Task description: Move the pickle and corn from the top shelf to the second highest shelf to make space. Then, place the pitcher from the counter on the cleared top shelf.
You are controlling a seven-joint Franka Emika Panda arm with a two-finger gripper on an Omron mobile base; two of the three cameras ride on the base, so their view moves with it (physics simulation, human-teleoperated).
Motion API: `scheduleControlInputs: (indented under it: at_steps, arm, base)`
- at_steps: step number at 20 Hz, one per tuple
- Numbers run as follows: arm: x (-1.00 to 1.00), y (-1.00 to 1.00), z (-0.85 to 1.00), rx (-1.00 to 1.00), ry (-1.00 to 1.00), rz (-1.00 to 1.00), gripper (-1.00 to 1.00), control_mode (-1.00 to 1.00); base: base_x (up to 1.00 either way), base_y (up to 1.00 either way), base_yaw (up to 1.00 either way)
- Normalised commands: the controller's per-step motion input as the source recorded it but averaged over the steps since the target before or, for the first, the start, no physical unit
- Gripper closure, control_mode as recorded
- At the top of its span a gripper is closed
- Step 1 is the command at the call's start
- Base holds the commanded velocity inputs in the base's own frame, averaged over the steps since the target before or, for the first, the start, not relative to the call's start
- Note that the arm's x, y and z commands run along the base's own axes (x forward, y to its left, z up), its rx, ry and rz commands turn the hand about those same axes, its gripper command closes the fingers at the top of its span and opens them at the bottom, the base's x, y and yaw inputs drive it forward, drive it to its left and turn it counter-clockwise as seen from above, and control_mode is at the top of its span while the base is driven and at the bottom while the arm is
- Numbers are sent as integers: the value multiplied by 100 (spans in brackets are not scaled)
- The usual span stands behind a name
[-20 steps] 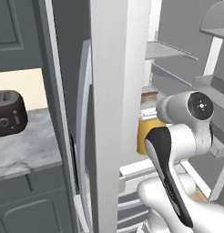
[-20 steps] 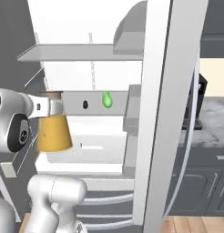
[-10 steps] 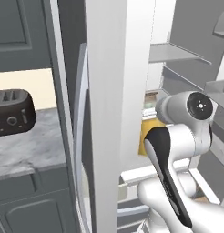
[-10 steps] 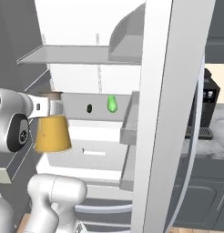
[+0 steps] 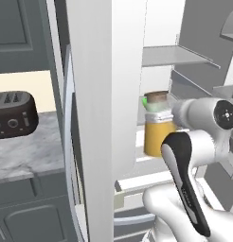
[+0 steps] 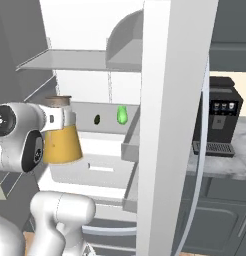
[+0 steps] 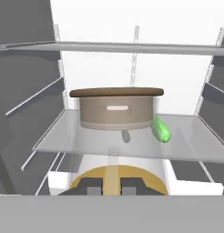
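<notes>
My gripper is shut on the pitcher, an orange-yellow jug with a pale band and a brownish lid. I hold it upright in front of the open white fridge. The pitcher hangs at about the level of the second highest shelf. On that shelf lies the green pickle, just right of the lid and behind the jug. The pickle has a small dark oblong to its left; I cannot tell what that is. The top shelf runs above the lid, and its surface looks bare.
The white fridge door stands open close on the left, its other door close on the right. A black toaster sits on the marble counter. A black coffee machine stands on the counter on the right.
Both base views have shifted and the fridge looks nearer, so the base has moved. The pitcher stays in the shut gripper, at about the same height.
</notes>
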Motion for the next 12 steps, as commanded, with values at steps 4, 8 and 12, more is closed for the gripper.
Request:
scheduleControlInputs:
  at_steps: [4, 8, 12]
  arm:
    - [0, -14, 27, 3, -36, 9, 100, -100]
    - [5, 0, 48, 2, -29, 2, 100, -100]
    - [16, -1, 68, 1, -14, 0, 100, -100]
  base:
    - [0, 0, 0]
    - [0, 0, 0]
    - [0, 0, 0]
